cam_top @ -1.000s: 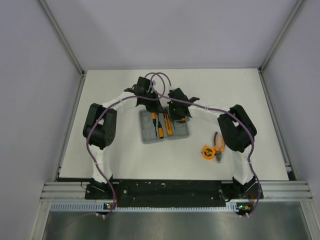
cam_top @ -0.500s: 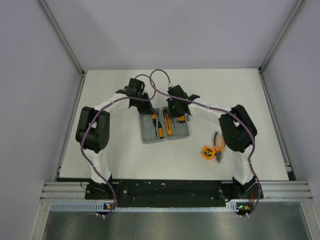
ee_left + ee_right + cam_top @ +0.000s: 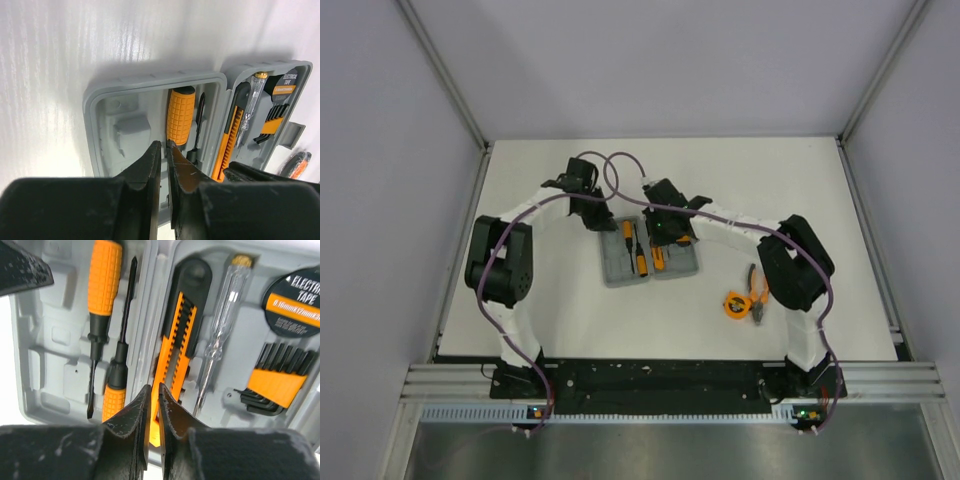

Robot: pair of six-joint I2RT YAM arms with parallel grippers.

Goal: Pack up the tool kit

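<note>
Okay, quick pass: grey tool kit case [image 3: 613, 266] lies open and flat near the middle of the white table [image 3: 560, 310], both halves facing up. Left half holds a big orange-handled screwdriver [image 3: 104, 276] and a small screwdriver [image 3: 116, 382], packed head to tail in their moulded slots. Right half holds an orange-and-black utility knife [image 3: 176, 335], a clear tester screwdriver [image 3: 221, 325], a black roll labelled electrical tape [image 3: 299, 300] and a set of hex keys [image 3: 277, 377] in an orange holder. Loose on the table at about 4 o'clock from the case, well apart from it, are the pliers [image 3: 757, 284] and the round orange tape measure [image 3: 736, 304], just beside each other; I can't tell if they touch. My left gripper [image 3: 163, 146] hangs at roughly 11 o'clock of the case, by its far-left corner, looking down into the left half near the big screwdriver's handle; fingers pinched almost together with a thin slit between them, nothing in them. My right gripper [image 3: 154, 388] is above the far edge of the right half, about 12 o'clock, fingertips over the knife; also nearly clenched, thin slit, grasping nothing. Whether either fingertip touches the case, I can't tell.
</note>
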